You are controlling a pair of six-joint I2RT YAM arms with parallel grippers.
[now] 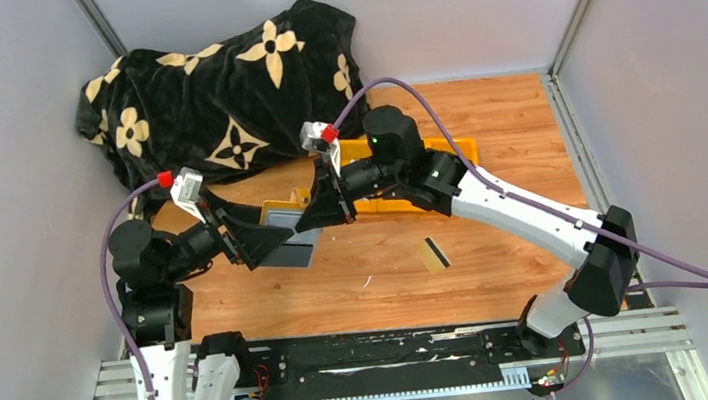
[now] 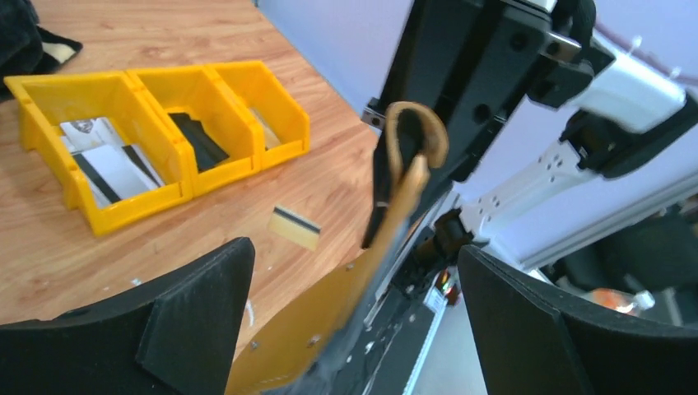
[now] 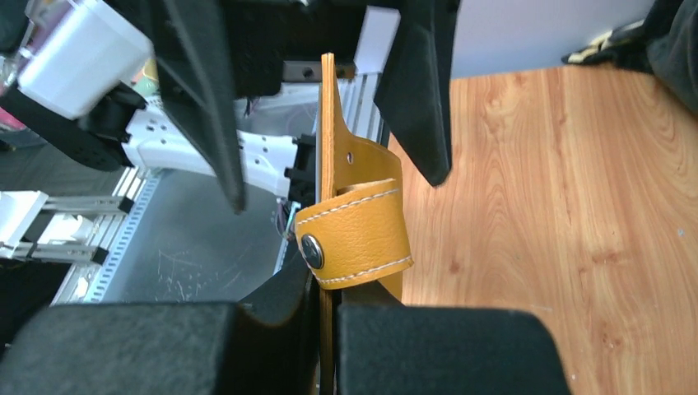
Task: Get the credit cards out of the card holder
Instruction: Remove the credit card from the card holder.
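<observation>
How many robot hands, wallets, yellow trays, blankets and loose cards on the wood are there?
robot hands: 2 (left hand, right hand)
card holder: 1
yellow tray: 1
flowered blanket: 1
loose card on the wood: 1
total: 6

Left arm: black joint housings, white lower link. Right arm: white links, black joints, black elbow cap. Green indicator light lit on upper joint housing. Purple cable looped along each arm. Wrist camera modules pale grey, red cap on each. Left gripper, right gripper: matte black. Fingers thick, wedge-shaped. White link carries small dark holes.
</observation>
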